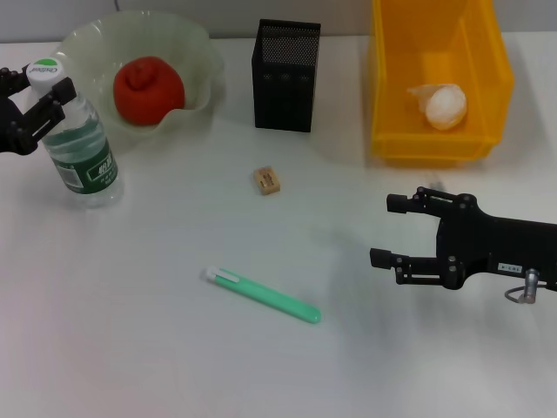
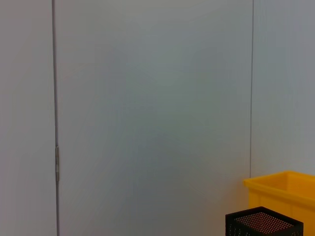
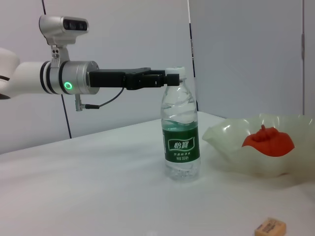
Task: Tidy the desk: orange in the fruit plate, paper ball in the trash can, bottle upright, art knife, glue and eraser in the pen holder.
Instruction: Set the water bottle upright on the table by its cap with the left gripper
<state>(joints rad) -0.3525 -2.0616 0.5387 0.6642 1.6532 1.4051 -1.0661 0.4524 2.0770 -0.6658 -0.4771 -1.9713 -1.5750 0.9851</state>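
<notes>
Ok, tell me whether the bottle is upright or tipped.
Upright: the bottle stands on its base on the table, cap up, with the left tool at its neck.

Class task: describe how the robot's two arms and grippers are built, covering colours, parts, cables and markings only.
Both grippers are black. The right gripper has two slim fingers, a small white label and a silver plug. The left gripper joins a grey metal cuff with a glowing green ring, then a white arm; a grey camera sits on top and a black cable hangs below.

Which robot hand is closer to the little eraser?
The right one, I'd say. The right gripper hovers open over the table, off to the robot's right of the eraser. The left gripper is farther away, at the bottle neck.
</notes>
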